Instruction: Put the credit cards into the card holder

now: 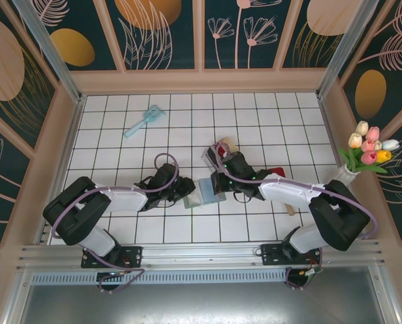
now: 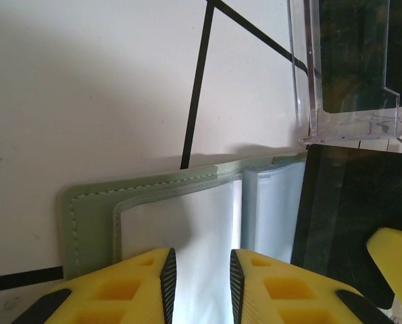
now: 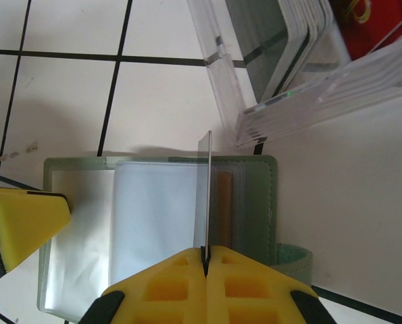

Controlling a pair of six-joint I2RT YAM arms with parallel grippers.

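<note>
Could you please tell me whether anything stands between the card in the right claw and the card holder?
Nothing visible does. The right claw holds the black card on edge right over the open card holder. The left claw sits at the holder's left part, off to one side, and the clear box lies beyond it.

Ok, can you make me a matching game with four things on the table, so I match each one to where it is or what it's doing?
Things:
1. card holder
2. black card
3. clear box
4. light blue brush

States:
A. lying alone on the far tiles
B. pinched edge-on in the right end effector
C. lying open on the tiles
D. has cards stacked inside

Pairs: 1-C, 2-B, 3-D, 4-A
</note>
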